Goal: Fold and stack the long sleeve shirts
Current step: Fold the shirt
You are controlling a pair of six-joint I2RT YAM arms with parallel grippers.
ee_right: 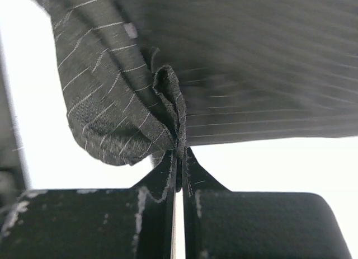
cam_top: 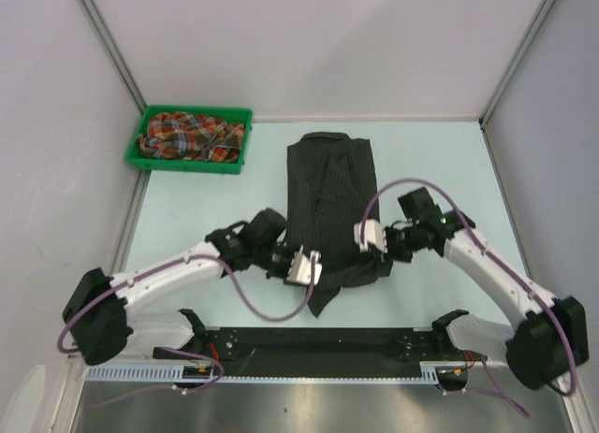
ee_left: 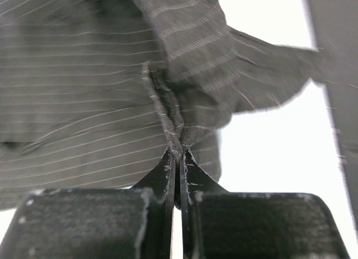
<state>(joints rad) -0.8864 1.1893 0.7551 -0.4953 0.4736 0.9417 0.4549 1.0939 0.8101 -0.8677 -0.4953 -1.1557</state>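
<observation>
Black pinstripe shirt (cam_top: pixel 329 204) lies lengthwise mid-table (cam_top: pixel 206 218), collar at the far end, sides turned in to a narrow panel. Plaid shirt (cam_top: pixel 192 136) sits bunched in the green bin (cam_top: pixel 187 165) at far left, unfolded.

Left gripper (ee_left: pixel 177 155): jaws together, clamped on a bunched pinch of the near hem. Right gripper (ee_right: pixel 179 154): same, clamped on a gathered fold at the opposite near corner.

Risks, my judgement:
- Both bites are shallow, at the fingertips only. Cloth may slip out if the 2 arms lift or carry it forward.
- Uneven travel between the arms would skew the fold.
- A loose tail hangs off the left corner and could tuck under crooked.
- Cannot tell whether 1 layer or several are pinched.
</observation>
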